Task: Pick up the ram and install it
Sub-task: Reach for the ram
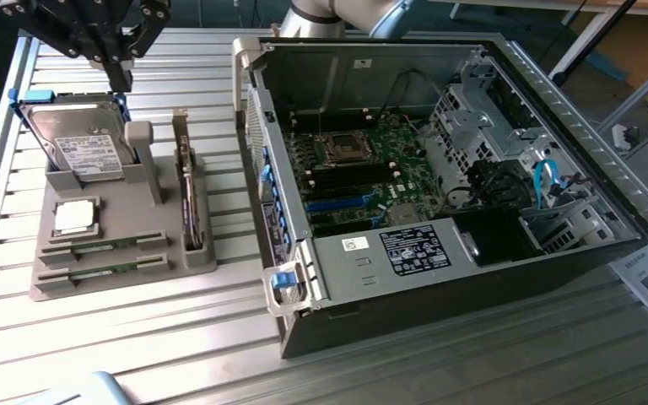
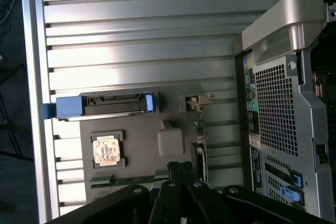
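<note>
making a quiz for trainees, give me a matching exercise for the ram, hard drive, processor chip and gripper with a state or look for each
1 ram
2 hard drive
3 processor chip
4 gripper

a shut, in the air, empty
b silver square, lying flat
c standing on edge, white label
d green, lying in a slot

Pairs: 1-d, 2-c, 3-b, 4-a

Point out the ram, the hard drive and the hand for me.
ram (image 2: 126, 180): wrist view, middle of the green stick's long edge.
hard drive (image 1: 80, 153): exterior view, centre of its white label.
hand (image 1: 121, 80): exterior view, midway between the fingertips.
</note>
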